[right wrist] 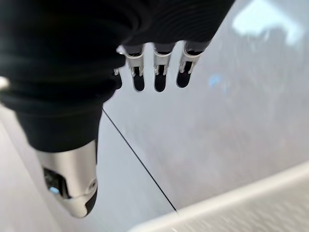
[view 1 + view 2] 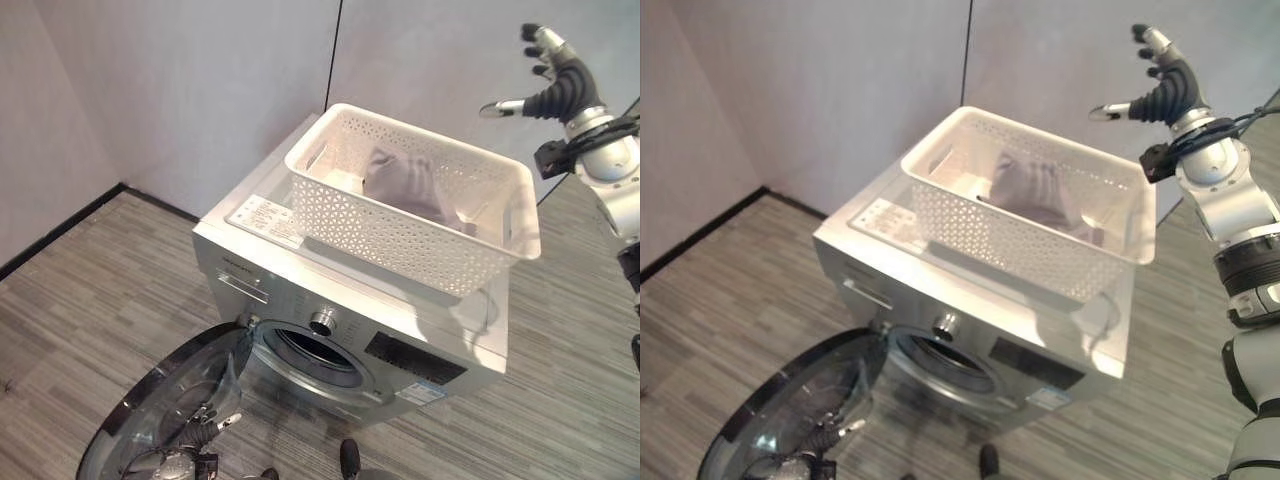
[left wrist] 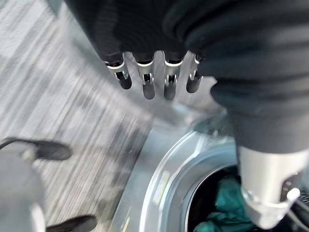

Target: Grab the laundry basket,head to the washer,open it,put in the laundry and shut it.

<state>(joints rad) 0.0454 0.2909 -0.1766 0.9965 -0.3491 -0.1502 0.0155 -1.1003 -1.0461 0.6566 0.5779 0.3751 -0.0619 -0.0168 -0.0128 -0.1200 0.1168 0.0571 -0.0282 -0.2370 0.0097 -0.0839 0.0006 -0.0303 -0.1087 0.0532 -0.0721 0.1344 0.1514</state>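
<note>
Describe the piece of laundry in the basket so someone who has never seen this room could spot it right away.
Find the silver front-loading washer with its round door swung open. On its top sits a white perforated laundry basket. The laundry is the crumpled grey cloth inside it, toward the far side, the only dark, soft thing against the white walls.

A: How many washers stood there?
B: One washer [image 2: 400, 340], with one round door [image 2: 160, 410].
A: And baskets?
B: One white laundry basket [image 2: 400, 235], with one grey piece of laundry [image 2: 400, 185] that I could count.
A: Hands?
B: Two: a right hand [image 2: 555, 85] and a left hand [image 2: 200, 425].
</note>
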